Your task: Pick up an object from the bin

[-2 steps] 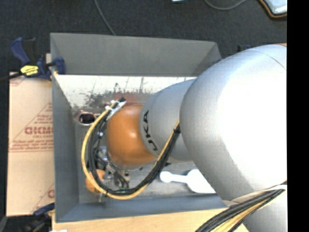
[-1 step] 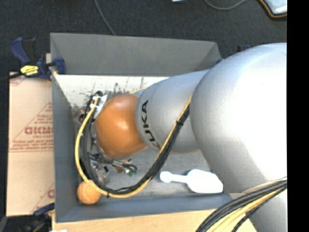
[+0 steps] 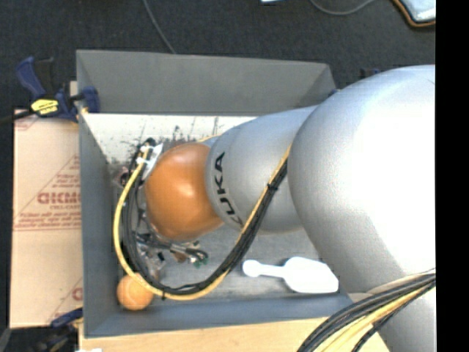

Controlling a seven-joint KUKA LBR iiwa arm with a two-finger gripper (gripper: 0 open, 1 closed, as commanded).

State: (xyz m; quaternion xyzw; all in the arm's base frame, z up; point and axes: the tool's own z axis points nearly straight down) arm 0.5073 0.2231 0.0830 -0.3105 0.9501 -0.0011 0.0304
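Hangs deep in the grey bin (image 3: 94, 218) with gripper (image 3: 170, 252) tucked just beneath the orange wrist cover (image 3: 179, 193), open or closed impossible to tell, nearest to the small orange ball (image 3: 134, 293) below-left of the cover, white plastic scoop (image 3: 293, 273) flat below-right.

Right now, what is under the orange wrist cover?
Small dark clutter shows below the orange cover; whatever lies directly beneath is hidden. The orange ball and white scoop lie clear.

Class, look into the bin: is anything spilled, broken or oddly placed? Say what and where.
Nothing stands out. A white scoop lies flat on the floor of the bin, and an orange ball rests in the bin's lower left corner as viewed; both look whole.
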